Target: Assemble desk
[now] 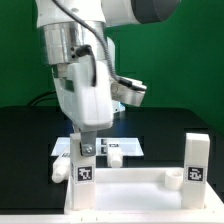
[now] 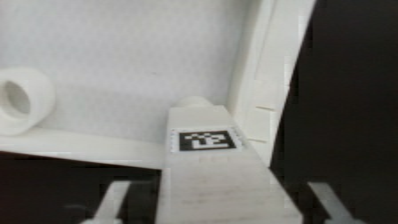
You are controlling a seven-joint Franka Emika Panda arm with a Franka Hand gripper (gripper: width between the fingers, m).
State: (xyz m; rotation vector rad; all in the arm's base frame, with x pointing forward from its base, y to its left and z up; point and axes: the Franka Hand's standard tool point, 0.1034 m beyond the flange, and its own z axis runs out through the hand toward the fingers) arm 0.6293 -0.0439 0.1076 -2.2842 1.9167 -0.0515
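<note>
1. well, the gripper has its jaws partly closed, pinching the top of an upright leg; the leg's tag shows in both views.
2. this leg stands at the corner of the tabletop panel on the exterior view's left; whether it sits in a socket, i cannot tell.
3. a second leg stands upright at the panel's corner on the exterior view's right.
4. two more legs lie loose on the table beyond the panel.
5. one round socket shows in the wrist view, unfilled.
</note>
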